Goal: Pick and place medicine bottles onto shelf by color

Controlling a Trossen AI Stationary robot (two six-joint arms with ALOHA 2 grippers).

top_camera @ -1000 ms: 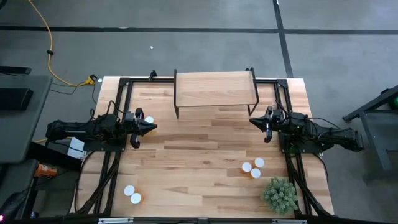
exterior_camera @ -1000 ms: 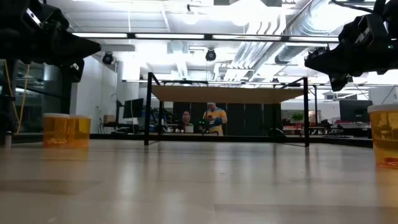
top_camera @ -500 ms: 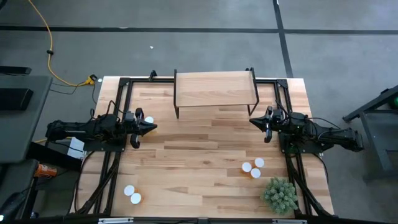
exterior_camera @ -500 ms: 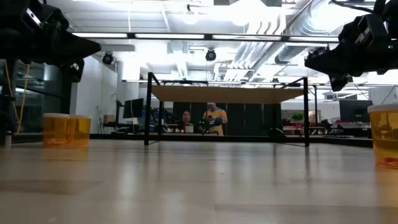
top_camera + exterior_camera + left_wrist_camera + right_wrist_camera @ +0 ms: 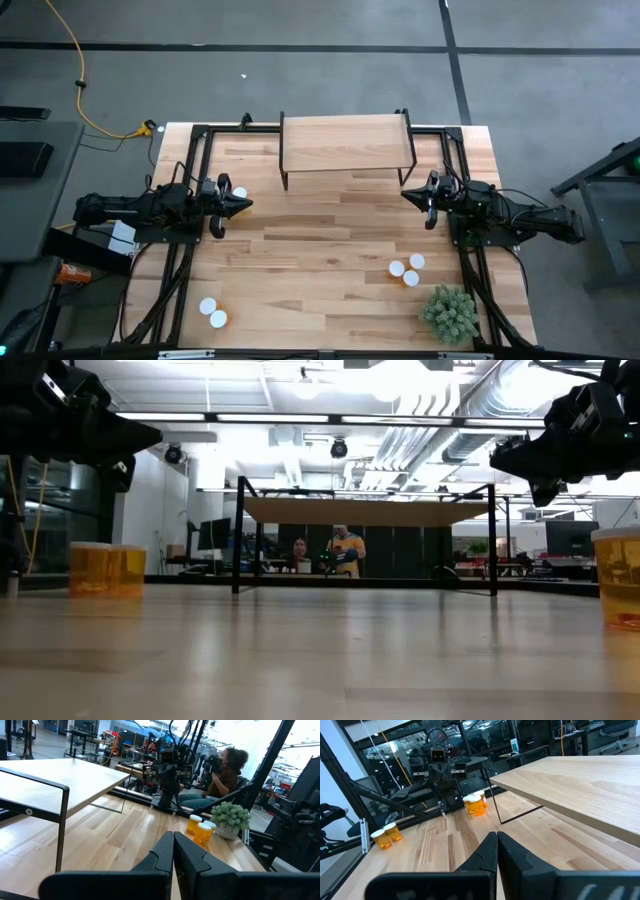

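Observation:
The shelf stands on black legs at the table's far middle, its board bare. Orange bottles with white caps stand upright on the table: three beside my left gripper, two at the near left, three at the near right. My left gripper is shut and empty above the table's left side, pointing right. My right gripper is shut and empty above the right side, pointing left. The left wrist view shows the right-hand bottles; the right wrist view shows the left-hand ones.
A green bushy plant stands at the near right corner, just in front of the three bottles. Black arm frames run along both table sides. The middle of the table between the grippers is bare wood. A person sits beyond the table's right side.

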